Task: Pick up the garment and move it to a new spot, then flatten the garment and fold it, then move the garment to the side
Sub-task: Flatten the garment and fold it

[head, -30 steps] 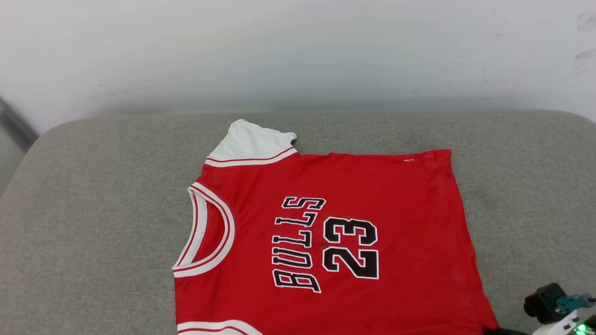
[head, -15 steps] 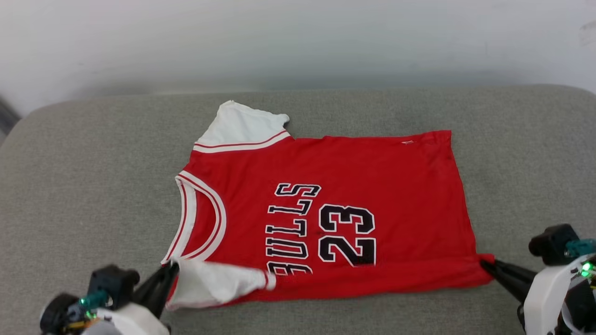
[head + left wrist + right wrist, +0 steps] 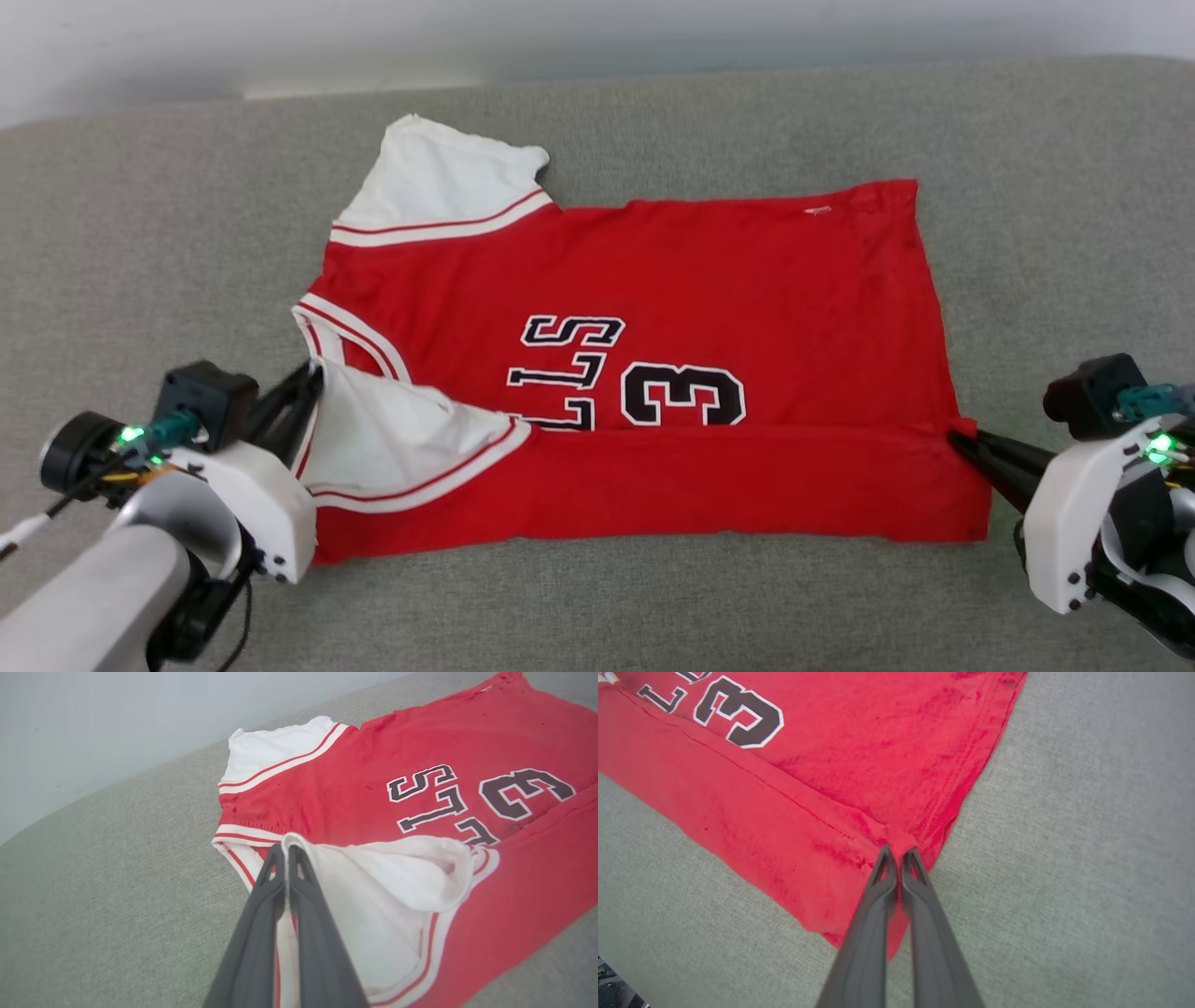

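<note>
While the grey cushion is bearing it: garment is lying centred, near edge lying doubled over the lettering.
Left gripper: jaws are pinching shut on the garment's white sleeve.
Right gripper: jaws are pinching shut on the garment's hem corner.

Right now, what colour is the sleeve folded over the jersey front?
The sleeve is white with red-striped trim; left wrist view shows it best.

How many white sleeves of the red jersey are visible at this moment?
2. One sleeve lies flat on the grey cushion at the garment's far edge. The other sleeve is folded over the red front, gripped by the left gripper. None appears hidden.
</note>
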Controlling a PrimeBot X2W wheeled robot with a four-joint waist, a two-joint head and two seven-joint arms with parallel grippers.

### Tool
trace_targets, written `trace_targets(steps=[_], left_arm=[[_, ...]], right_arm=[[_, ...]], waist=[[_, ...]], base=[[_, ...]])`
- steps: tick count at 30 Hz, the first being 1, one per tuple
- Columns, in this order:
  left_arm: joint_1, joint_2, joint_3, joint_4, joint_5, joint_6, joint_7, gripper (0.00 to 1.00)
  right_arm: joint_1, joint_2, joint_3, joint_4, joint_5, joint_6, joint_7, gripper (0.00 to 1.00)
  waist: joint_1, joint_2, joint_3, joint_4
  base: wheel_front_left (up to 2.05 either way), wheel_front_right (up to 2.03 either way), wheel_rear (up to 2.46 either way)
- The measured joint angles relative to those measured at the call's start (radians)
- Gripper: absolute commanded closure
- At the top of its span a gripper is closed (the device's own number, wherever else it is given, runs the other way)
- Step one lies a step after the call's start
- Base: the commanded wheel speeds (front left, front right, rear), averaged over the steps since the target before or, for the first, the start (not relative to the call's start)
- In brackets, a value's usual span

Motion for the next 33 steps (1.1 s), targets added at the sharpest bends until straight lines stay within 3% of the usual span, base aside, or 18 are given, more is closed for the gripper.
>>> trace_targets(steps=[9,16,17,18,19,20,21,26,28,33], left_arm=[[-0.087,-0.073,-0.027,0.217,-0.003,-0.074,0.010,1.00],[-0.132,-0.128,-0.050,0.351,-0.006,-0.133,0.005,1.00],[-0.137,-0.135,-0.055,0.363,-0.006,-0.139,0.005,0.73],[-0.141,-0.140,-0.059,0.376,-0.006,-0.144,0.005,0.25],[-0.148,-0.143,-0.063,0.384,-0.001,-0.147,0.002,0.00],[-0.151,-0.147,-0.064,0.392,0.001,-0.151,0.000,0.00],[-0.152,-0.148,-0.066,0.395,0.001,-0.153,0.001,0.00],[-0.175,-0.116,-0.068,0.374,0.006,-0.159,0.032,0.00],[-0.186,-0.065,-0.072,0.319,-0.006,-0.160,0.130,0.00],[-0.216,-0.011,-0.082,0.219,-0.059,-0.188,0.306,0.00]], right_arm=[[-0.096,0.034,0.042,0.099,-0.029,0.001,0.007,1.00],[-0.131,0.044,0.079,0.140,-0.013,0.000,-0.009,1.00],[-0.131,0.046,0.083,0.143,-0.007,0.000,-0.009,1.00],[-0.131,0.047,0.086,0.145,-0.004,0.000,-0.011,0.97],[-0.131,0.047,0.088,0.146,0.000,0.000,-0.012,0.77],[-0.129,0.046,0.091,0.146,0.003,0.000,-0.011,0.43],[-0.127,0.044,0.095,0.141,0.002,0.000,-0.014,0.00],[-0.103,0.029,0.077,0.107,0.006,0.000,-0.031,0.00],[-0.078,0.022,0.058,0.083,0.003,0.000,-0.031,0.00],[-0.062,0.023,0.034,0.063,-0.006,0.000,-0.017,0.00]], waist=[[0.0000,0.0000,0.105,-0.010],[0.0000,0.0000,0.111,-0.008],[0.0000,0.0000,0.106,-0.007],[0.0000,0.0000,0.099,-0.006],[0.0000,0.0000,0.092,-0.005],[0.0000,0.0000,0.085,-0.004],[0.0000,0.0000,0.076,-0.003],[0.0000,0.0000,0.028,0.004],[0.0000,0.0000,-0.004,0.010],[0.0000,0.0000,-0.025,0.021]], base=[[0.00,0.00,0.00],[0.00,0.00,0.00],[0.00,0.00,0.00],[0.00,0.00,0.00],[0.00,0.00,0.00],[0.00,0.00,0.00],[0.00,0.00,0.00],[0.00,0.00,0.00],[0.00,0.00,0.00],[0.00,0.00,0.00]])
